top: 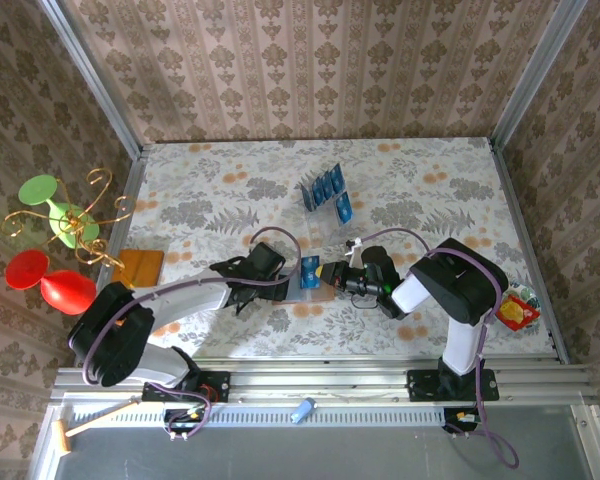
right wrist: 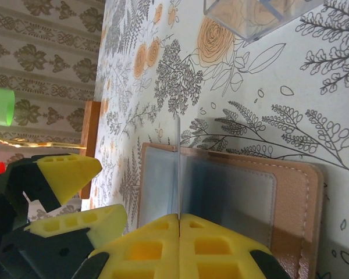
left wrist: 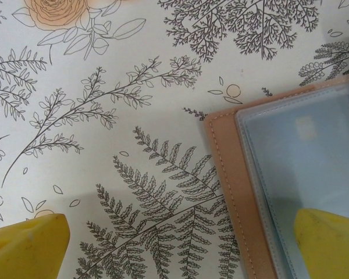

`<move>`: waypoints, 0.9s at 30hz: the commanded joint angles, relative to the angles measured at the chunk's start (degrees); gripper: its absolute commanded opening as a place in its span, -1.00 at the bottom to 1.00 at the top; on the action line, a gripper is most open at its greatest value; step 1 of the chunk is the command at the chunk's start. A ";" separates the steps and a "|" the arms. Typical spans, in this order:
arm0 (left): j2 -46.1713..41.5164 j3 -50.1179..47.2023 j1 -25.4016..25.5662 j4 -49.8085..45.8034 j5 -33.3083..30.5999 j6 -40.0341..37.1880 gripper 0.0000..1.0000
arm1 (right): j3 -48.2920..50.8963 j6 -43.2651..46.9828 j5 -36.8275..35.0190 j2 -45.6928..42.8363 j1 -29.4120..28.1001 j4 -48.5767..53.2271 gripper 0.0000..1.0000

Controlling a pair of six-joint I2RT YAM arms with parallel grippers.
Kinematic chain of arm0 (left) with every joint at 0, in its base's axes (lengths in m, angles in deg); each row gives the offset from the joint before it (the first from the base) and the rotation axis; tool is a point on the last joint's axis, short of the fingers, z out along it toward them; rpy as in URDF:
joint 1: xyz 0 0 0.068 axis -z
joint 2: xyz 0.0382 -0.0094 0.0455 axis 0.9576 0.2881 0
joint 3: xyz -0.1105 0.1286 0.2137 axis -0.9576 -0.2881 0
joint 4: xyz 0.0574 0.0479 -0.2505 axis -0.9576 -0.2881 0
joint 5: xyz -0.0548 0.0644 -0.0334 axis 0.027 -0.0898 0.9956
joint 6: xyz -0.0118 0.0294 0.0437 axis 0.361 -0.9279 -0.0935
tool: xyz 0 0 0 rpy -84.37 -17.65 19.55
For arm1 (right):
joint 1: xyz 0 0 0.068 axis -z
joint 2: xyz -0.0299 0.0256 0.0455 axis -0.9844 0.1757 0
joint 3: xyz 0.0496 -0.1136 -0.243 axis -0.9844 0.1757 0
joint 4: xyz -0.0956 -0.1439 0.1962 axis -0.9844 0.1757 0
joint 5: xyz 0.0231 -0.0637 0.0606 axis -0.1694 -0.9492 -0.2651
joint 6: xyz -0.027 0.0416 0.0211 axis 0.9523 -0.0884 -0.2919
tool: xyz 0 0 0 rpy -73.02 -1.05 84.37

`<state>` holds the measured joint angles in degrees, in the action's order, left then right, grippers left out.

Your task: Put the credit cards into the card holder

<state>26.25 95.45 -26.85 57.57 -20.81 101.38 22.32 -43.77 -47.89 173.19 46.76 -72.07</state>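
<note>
Left gripper: nearest you, at the bottom of the left wrist view, your yellow fingers are spread wide and hold nothing. One fingertip sits over bare tablecloth at lower left. The other lies over the card holder's grey inside at lower right.
Orange-brown square: it lies flat at the left edge of the table in the top view, well apart from both grippers.
Card holder: it lies open and flat on the flowered tablecloth, grey inside up, with a tan stitched border around it. In the top view you find it at mid-frame, between your two grippers.
Credit card: it stands on edge over the open card holder, showing as a thin line up the middle of the right wrist view. You cannot tell whether it touches the lining.
Spare credit cards: blue and upright in the clear plastic rack, higher in the frame than the card holder and apart from it.
Right gripper: your yellow fingers are clamped together on the near end of the credit card, at bottom centre of the right wrist view.
</note>
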 commanded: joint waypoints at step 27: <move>1.62 -2.60 0.08 1.46 -0.43 0.23 1.00 | 0.79 -3.26 2.48 4.64 0.47 -7.92 -1.00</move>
<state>27.00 93.84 -26.85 58.69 -20.86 101.40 22.34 -46.39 -47.01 176.73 47.02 -77.35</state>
